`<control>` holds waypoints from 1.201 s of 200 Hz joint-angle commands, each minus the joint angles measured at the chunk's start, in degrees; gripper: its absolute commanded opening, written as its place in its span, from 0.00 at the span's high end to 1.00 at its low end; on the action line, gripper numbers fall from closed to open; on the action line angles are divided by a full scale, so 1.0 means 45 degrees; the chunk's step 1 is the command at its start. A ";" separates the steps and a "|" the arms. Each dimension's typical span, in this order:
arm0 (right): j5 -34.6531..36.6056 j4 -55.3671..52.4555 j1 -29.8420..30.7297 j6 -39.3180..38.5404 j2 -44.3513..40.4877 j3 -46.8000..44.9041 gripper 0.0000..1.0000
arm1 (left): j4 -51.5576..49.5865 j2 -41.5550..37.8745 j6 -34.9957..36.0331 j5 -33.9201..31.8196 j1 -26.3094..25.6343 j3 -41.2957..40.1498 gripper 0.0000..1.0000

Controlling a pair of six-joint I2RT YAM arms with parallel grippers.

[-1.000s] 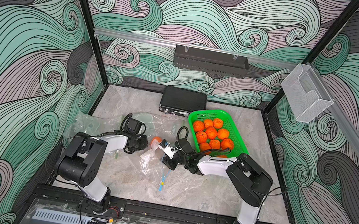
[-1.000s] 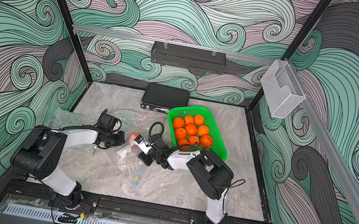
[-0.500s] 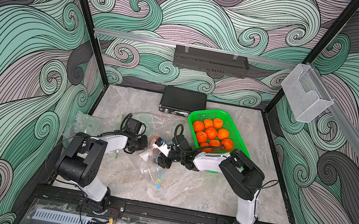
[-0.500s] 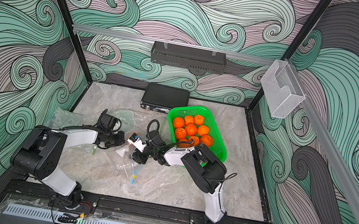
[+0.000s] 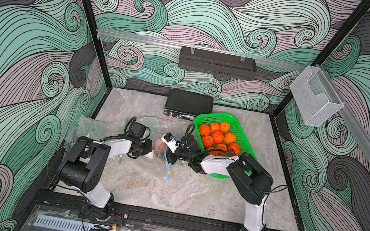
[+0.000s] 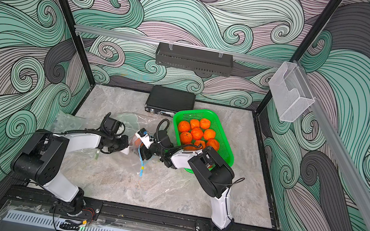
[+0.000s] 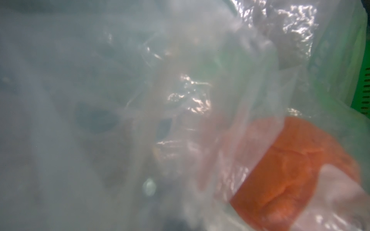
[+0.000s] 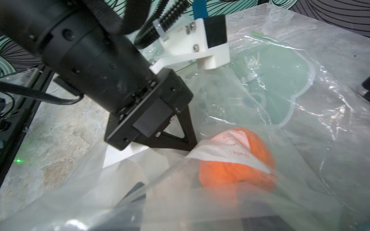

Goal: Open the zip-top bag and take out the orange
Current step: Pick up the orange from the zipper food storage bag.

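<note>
The orange point(image 8: 234, 172) lies inside the clear zip-top bag point(image 8: 176, 180), in the middle of the table point(image 5: 190, 196), between the two grippers. A white label point(image 8: 226, 154) on the bag covers part of the fruit. The left gripper point(image 8: 191, 147) has its jaws pressed together on the white edge of the bag, just beside the orange. The right gripper point(image 5: 166, 152) is at the other side, under the film. Its dark fingers point(image 8: 132, 193) show dimly and stand apart, and whether they touch the orange cannot be told. Close behind is a green basket point(image 5: 204, 117) with other oranges point(image 5: 217, 136).
</note>
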 commanded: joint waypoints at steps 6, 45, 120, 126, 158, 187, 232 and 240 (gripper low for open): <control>0.1193 -0.0018 -0.0137 0.0137 0.0381 0.0700 0.23 | -0.0895 0.0478 0.0106 -0.0127 -0.0016 -0.0146 1.00; 0.1786 -0.0999 -0.0130 0.0157 0.0912 0.1672 0.18 | -0.0895 0.0475 0.0112 -0.0115 -0.0020 -0.0148 1.00; 0.1453 -0.2471 -0.0121 0.0196 0.1905 0.2782 0.19 | -0.0896 0.0504 0.0086 -0.0096 -0.0004 -0.0133 1.00; 0.1411 -0.2528 -0.0126 0.0201 0.1938 0.2807 0.20 | -0.0878 0.0495 0.0092 -0.0095 -0.0019 -0.0122 1.00; 0.1075 -0.2520 -0.0117 0.0203 0.1791 0.2723 0.31 | -0.0894 0.0494 0.0105 -0.0111 -0.0009 -0.0122 1.00; 0.0736 -0.2376 -0.0117 0.0056 0.1121 0.2038 0.41 | -0.0895 0.0495 0.0117 -0.0103 -0.0009 -0.0126 1.00; 0.0759 -0.2029 -0.0117 -0.0137 -0.0286 0.0075 0.46 | -0.0906 0.0504 0.0100 -0.0115 -0.0021 -0.0110 1.00; 0.0713 -0.2100 -0.0120 -0.0065 -0.0585 -0.0233 0.46 | -0.0891 0.0497 0.0117 -0.0097 -0.0008 -0.0099 1.00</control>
